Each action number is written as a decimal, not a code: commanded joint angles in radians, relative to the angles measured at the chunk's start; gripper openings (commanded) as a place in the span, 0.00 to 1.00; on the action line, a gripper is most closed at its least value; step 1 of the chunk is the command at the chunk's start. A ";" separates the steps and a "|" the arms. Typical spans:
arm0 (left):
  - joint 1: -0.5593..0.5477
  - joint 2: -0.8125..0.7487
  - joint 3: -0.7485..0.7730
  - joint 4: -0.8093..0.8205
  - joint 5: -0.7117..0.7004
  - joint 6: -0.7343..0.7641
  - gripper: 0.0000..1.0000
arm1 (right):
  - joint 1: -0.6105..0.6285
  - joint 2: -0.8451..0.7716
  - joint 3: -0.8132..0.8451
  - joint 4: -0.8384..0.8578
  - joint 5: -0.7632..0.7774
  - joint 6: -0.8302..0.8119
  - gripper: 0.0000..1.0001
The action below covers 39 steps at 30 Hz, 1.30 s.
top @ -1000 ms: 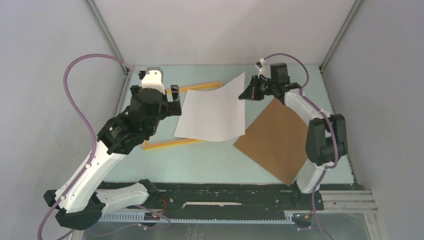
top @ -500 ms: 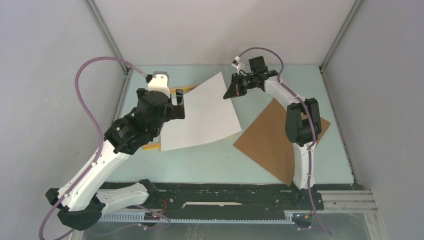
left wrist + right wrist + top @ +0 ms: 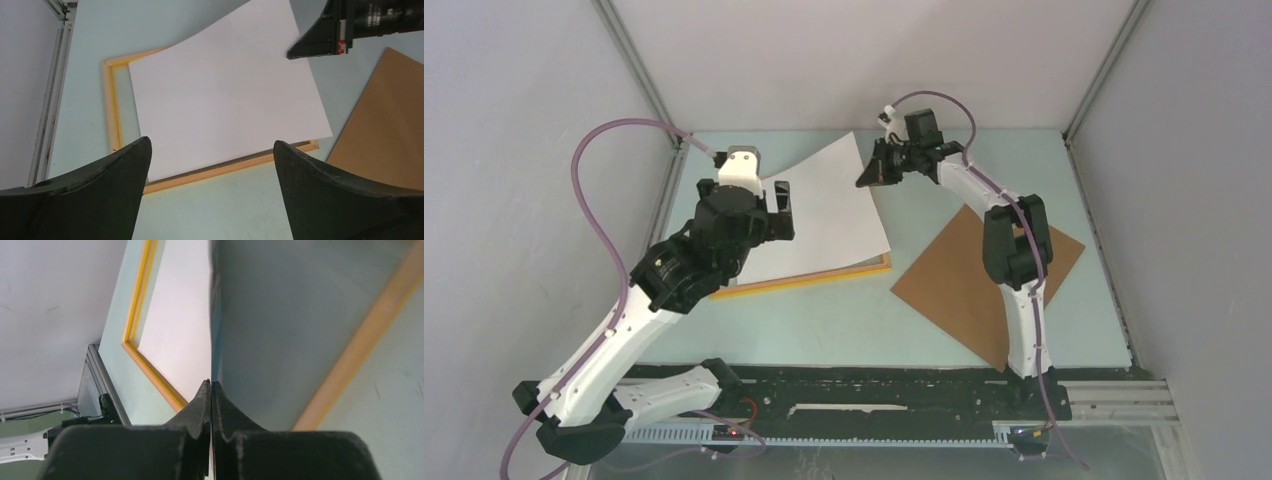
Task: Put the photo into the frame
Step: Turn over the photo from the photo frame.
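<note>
The photo shows its plain white back and lies over the yellow-orange frame, its far right corner lifted. My right gripper is shut on that corner; in the right wrist view the photo runs edge-on between the closed fingers, with the frame rim below. My left gripper is open and empty above the frame's left part. In the left wrist view the photo covers most of the frame, and my open gripper hovers over the frame's near rim.
A brown backing board lies flat on the table to the right of the frame, partly under the right arm; it also shows in the left wrist view. Grey walls enclose the pale green table.
My right gripper has carried the photo's corner leftward and back. The photo has slid left and settled over the frame, whose near rim now shows along its front edge. The left arm shifted slightly.
</note>
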<state>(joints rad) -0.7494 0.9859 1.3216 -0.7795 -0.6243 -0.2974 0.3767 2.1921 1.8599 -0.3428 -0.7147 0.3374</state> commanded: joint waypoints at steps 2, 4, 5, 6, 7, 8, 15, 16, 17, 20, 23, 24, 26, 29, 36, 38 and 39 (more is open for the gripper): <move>0.007 -0.024 -0.018 0.026 -0.003 -0.002 1.00 | 0.048 0.091 0.176 -0.027 -0.032 -0.038 0.00; 0.008 -0.024 -0.020 0.026 -0.002 -0.001 1.00 | 0.053 0.110 0.213 -0.043 -0.013 -0.049 0.00; 0.007 -0.024 -0.022 0.026 -0.003 -0.001 1.00 | 0.053 0.121 0.226 -0.048 -0.005 -0.044 0.00; 0.008 -0.023 -0.023 0.026 -0.003 0.000 1.00 | 0.054 0.130 0.237 -0.048 0.003 -0.032 0.00; 0.008 -0.023 -0.025 0.028 -0.003 0.000 1.00 | 0.057 0.136 0.239 -0.044 0.010 -0.020 0.00; 0.008 -0.022 -0.025 0.029 -0.003 0.000 1.00 | 0.061 0.143 0.242 -0.038 0.013 -0.011 0.00; 0.008 -0.011 -0.015 0.029 0.003 0.006 1.00 | 0.080 0.169 0.245 -0.008 0.000 0.027 0.00; 0.008 -0.010 -0.016 0.029 0.003 0.006 1.00 | 0.079 0.170 0.245 -0.006 -0.002 0.032 0.00; 0.008 -0.010 -0.017 0.029 0.003 0.006 1.00 | 0.079 0.171 0.243 -0.003 -0.001 0.039 0.00; 0.008 -0.010 -0.021 0.031 0.007 0.003 1.00 | 0.080 0.175 0.245 -0.007 0.008 0.054 0.00; 0.008 -0.005 -0.023 0.034 0.012 0.000 1.00 | 0.079 0.170 0.246 -0.031 0.043 0.060 0.08; 0.007 -0.004 -0.024 0.035 0.013 0.000 1.00 | 0.079 0.167 0.246 -0.046 0.060 0.061 0.12; 0.008 -0.005 -0.024 0.034 0.014 0.000 1.00 | 0.075 0.157 0.246 -0.084 0.112 0.061 0.19; 0.008 -0.009 -0.028 0.034 0.016 -0.002 1.00 | 0.068 0.141 0.249 -0.146 0.172 0.063 0.35; 0.008 -0.026 -0.045 0.036 0.029 -0.017 1.00 | 0.083 0.163 0.377 -0.385 0.411 0.006 0.97; 0.008 -0.036 -0.049 0.036 0.029 -0.022 1.00 | 0.089 0.185 0.444 -0.465 0.479 -0.014 0.99; 0.009 -0.040 -0.052 0.036 0.030 -0.026 1.00 | 0.090 0.193 0.471 -0.492 0.495 -0.028 1.00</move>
<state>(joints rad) -0.7486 0.9783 1.2930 -0.7708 -0.6014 -0.3000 0.4530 2.3745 2.1990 -0.6731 -0.3862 0.3637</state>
